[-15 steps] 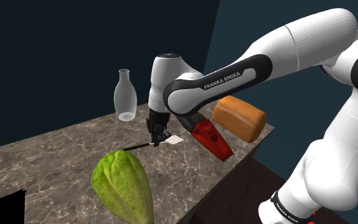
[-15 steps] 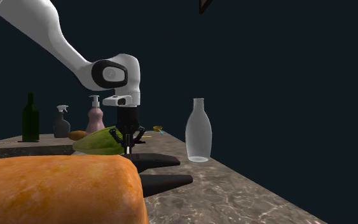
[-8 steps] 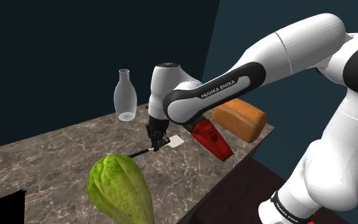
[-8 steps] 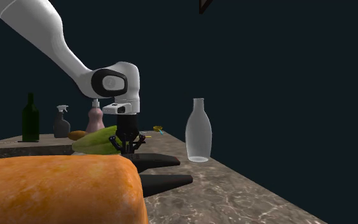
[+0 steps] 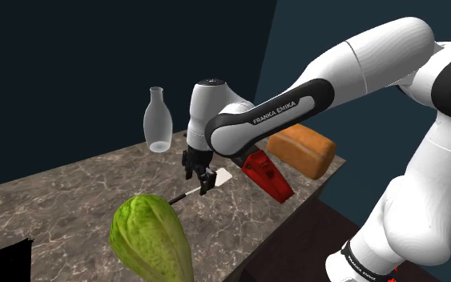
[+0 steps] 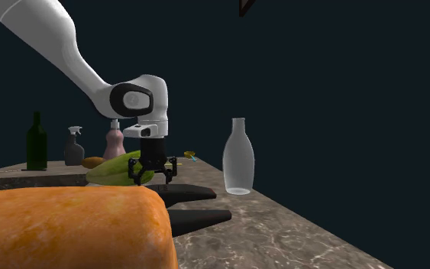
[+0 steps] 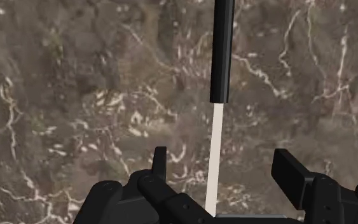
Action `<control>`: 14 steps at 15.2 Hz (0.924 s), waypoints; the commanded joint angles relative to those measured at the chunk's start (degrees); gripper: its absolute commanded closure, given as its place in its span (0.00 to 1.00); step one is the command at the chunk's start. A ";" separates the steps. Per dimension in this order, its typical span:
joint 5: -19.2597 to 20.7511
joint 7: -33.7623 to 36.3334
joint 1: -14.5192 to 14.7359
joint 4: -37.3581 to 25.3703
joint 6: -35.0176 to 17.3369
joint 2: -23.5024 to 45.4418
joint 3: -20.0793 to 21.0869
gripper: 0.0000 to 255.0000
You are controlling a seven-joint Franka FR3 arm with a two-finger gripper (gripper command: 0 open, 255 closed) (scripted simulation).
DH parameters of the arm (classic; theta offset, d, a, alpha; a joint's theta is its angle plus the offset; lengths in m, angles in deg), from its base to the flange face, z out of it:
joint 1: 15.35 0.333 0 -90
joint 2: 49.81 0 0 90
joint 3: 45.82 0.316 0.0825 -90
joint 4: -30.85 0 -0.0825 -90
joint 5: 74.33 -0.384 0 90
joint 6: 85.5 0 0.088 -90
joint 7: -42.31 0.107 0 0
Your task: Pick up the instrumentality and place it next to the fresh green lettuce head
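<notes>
The tool is a slim utensil with a black handle [image 7: 222, 51] and a white blade [image 5: 222, 175]. It lies on the marble counter [image 5: 71, 192], its handle end [image 5: 177, 196] pointing at the green lettuce head [image 5: 151, 240] close by. My gripper [image 5: 199, 176] hovers just above its middle, open. In the wrist view the white shaft [image 7: 215, 153] runs between the fingers [image 7: 160, 162], which stand apart on either side without touching it. From the second exterior view the gripper [image 6: 153, 173] hangs spread in front of the lettuce [image 6: 114, 170].
A clear glass bottle [image 5: 158, 120] stands at the counter's back. A red and black object [image 5: 267, 176] and an orange loaf [image 5: 301, 148] lie near the counter's right end. Far off are a dark green bottle [image 6: 37, 141], a spray bottle [image 6: 74, 145] and a pink dispenser [image 6: 114, 141].
The gripper carried the tool down toward the lettuce, then its fingers spread apart and let it go. The tool now rests on the counter.
</notes>
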State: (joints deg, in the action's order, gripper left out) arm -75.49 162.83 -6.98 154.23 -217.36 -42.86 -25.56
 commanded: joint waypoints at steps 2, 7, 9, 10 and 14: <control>0.00 0.00 0.00 0.00 0.00 0.00 0.00 0.00; -1.65 -1.19 -0.52 -2.94 6.87 -4.13 0.01 0.00; -1.65 -1.19 -0.50 -2.93 6.86 -4.14 -0.01 0.00; -1.65 -1.19 -0.50 -2.94 6.87 -4.13 -0.01 0.00; -1.65 -1.19 -0.50 -2.94 6.87 -4.13 -0.01 0.00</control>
State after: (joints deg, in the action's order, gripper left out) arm -77.13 161.65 -7.48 151.28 -210.50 -46.98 -25.57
